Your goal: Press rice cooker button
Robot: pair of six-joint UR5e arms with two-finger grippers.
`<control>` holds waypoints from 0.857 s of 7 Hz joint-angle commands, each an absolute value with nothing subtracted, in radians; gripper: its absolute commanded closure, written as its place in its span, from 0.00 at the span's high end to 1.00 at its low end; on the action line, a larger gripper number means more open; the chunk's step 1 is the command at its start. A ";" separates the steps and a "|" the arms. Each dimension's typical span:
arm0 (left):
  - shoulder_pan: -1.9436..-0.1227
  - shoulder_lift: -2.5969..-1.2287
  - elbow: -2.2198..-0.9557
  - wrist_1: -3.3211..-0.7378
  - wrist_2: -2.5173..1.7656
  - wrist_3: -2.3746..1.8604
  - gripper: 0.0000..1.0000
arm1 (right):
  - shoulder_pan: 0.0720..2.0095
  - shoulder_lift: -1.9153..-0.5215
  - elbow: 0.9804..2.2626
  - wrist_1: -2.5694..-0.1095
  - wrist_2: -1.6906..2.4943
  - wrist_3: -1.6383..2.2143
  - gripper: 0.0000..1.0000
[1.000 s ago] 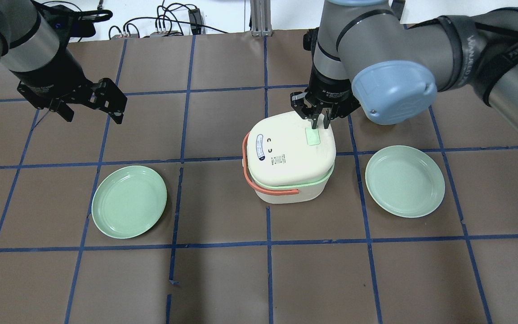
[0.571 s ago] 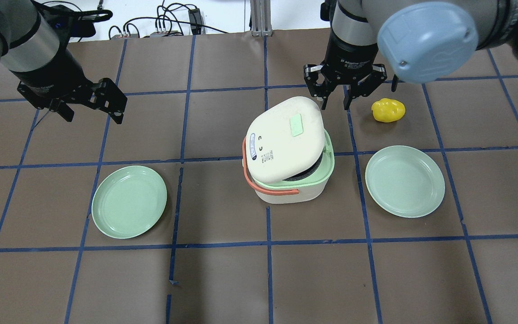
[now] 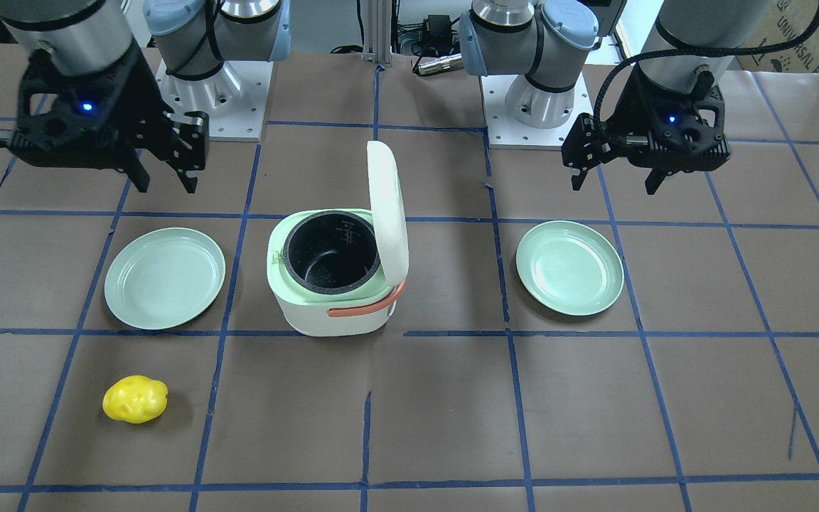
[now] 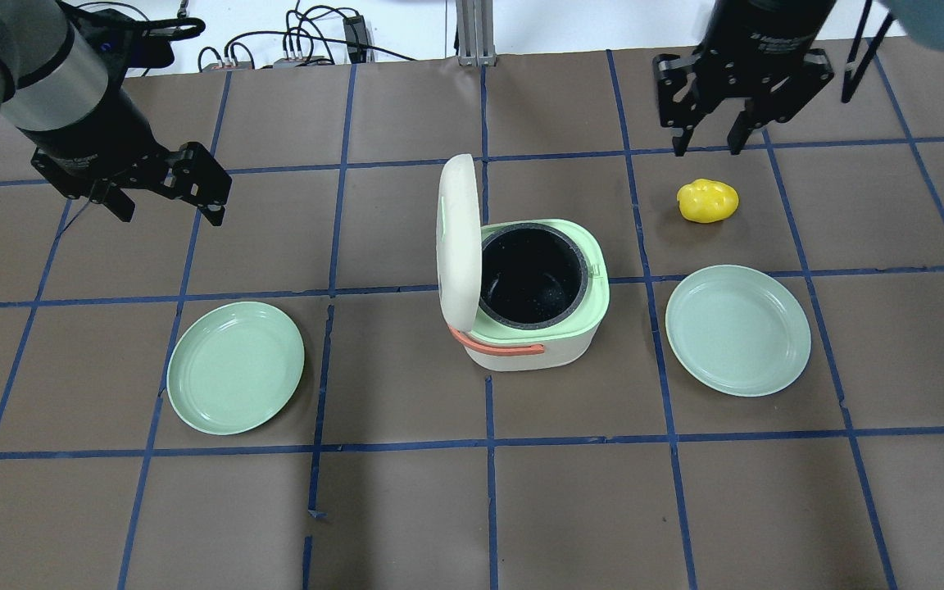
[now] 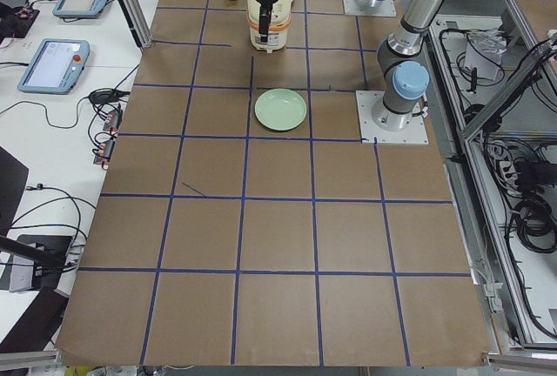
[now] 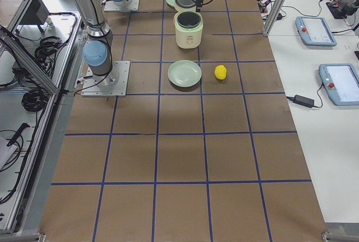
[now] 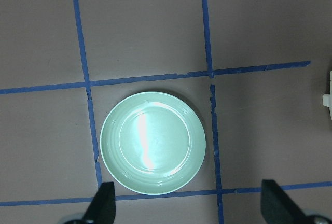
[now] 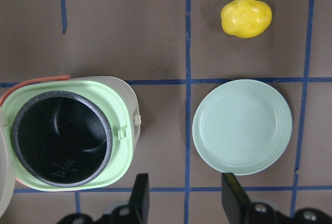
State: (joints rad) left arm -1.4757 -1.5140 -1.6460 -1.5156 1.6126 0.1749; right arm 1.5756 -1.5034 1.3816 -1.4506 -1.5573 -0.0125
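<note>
On the brown counter [image 4: 406, 508], which blue tape lines divide into squares, two pale green plates lie nearest to the robot's side. The left plate [image 4: 234, 369] and the right plate [image 4: 738, 330] are well apart, and both carry nothing.

Between them, a little farther in, stands the rice cooker [image 4: 595, 279], about in the middle of the counter. Its cream lid [image 4: 457, 238] is open and stands almost upright on the side toward the left plate. Its outer face is turned away, so the button on it cannot be seen. The dark inner pot [image 4: 531, 274] is uncovered, and I see nothing in it. An orange handle [image 4: 505, 347] lies along the near wall of the cooker, under the green rim.

Farther away, beyond the right plate, a yellow potato [image 4: 708, 201] lies alone on the counter, apart from plate and cooker.

The left gripper [image 4: 170, 215] hangs above the counter beyond the left plate, well away from the cooker. Its fingers are spread wide and hold nothing.

The right gripper [image 4: 705, 147] hovers high, just beyond the potato and toward the far edge. It touches nothing. Its fingers [image 8: 140, 195] are apart, less wide than the left ones, and there is nothing between them.

Behind the far edge of the counter some black cables [image 4: 308, 41] lie on a white surface.
</note>
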 commanded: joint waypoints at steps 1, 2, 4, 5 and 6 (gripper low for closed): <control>-1.476 -1.514 -1.646 -1.516 1.614 0.175 1.00 | 1.525 -1.554 1.397 -1.440 -1.554 -0.077 0.80; -1.476 -1.514 -1.646 -1.516 1.612 0.175 1.00 | 1.525 -1.552 1.423 -1.454 -1.542 -0.068 0.85; -1.476 -1.514 -1.646 -1.516 1.612 0.175 1.00 | 1.529 -1.554 1.477 -1.521 -1.552 -0.052 1.00; -1.476 -1.514 -1.646 -1.516 1.614 0.175 1.00 | 1.532 -1.554 1.489 -1.522 -1.543 -0.043 1.00; -1.476 -1.514 -1.646 -1.516 1.614 0.175 1.00 | 1.539 -1.551 1.491 -1.523 -1.543 0.010 1.00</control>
